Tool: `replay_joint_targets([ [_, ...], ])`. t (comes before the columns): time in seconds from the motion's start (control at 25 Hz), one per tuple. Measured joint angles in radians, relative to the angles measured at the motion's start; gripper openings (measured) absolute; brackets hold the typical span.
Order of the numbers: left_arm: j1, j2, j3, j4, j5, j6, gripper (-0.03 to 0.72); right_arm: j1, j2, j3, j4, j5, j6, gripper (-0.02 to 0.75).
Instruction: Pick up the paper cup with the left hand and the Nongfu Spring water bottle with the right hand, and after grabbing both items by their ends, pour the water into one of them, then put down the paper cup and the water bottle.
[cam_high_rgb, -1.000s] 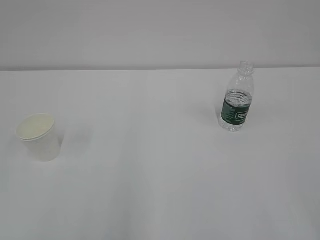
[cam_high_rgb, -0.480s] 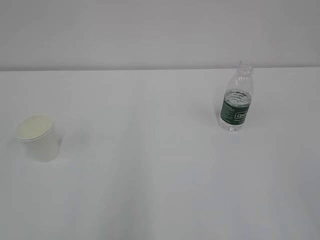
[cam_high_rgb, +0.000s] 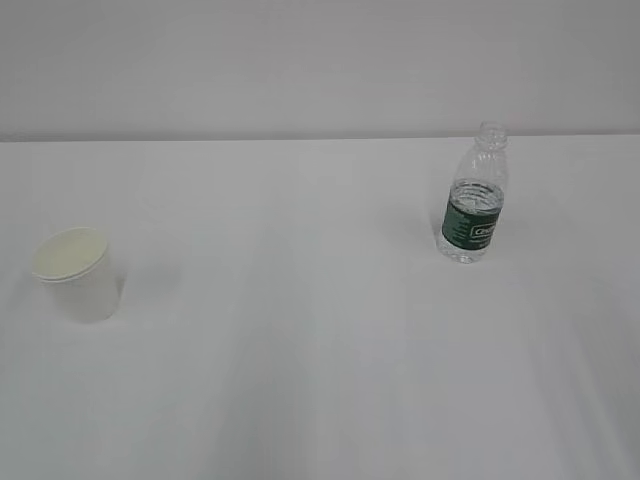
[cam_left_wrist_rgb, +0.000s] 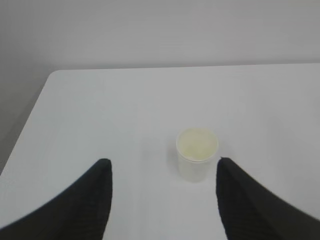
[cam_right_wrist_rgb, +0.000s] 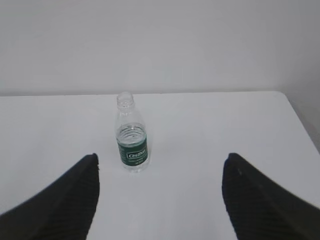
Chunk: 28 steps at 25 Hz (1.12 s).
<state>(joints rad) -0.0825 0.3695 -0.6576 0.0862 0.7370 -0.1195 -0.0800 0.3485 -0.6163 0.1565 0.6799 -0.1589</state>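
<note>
White table (cam_high_rgb: 320, 350) fills the exterior view, with a plain pale wall behind it. Cup (cam_high_rgb: 78, 273) stands upright on the left side, mouth up, cream inside showing. Bottle (cam_high_rgb: 473, 195) stands upright on the right side, well apart from the cup, uncapped, water (cam_high_rgb: 474, 195) reaching roughly the top of its green label.

Neither arm appears in the exterior view. Left gripper (cam_left_wrist_rgb: 162, 172), seen from its wrist camera, has its two dark fingers (cam_left_wrist_rgb: 85, 200) spread wide; the cup (cam_left_wrist_rgb: 197, 154) sits beyond them and nothing is held. Right gripper (cam_right_wrist_rgb: 160, 167) is likewise spread wide (fingers at both lower corners), with the bottle (cam_right_wrist_rgb: 132, 132) standing ahead, left of centre, untouched.
</note>
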Motion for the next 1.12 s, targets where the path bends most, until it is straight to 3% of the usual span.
replay_joint_targets([
  [0.64, 0.0, 0.263, 0.0, -0.073, -0.311, 0.0, 0.473, 0.0, 0.144, 0.0, 0.116, -0.22, -0.102, 0.573],
  [1.12, 0.0, 0.357, 0.008, -0.075, -0.446, 0.0, 0.461, 0.0, 0.299, 0.0, 0.433, -0.337, -0.459, 0.573],
])
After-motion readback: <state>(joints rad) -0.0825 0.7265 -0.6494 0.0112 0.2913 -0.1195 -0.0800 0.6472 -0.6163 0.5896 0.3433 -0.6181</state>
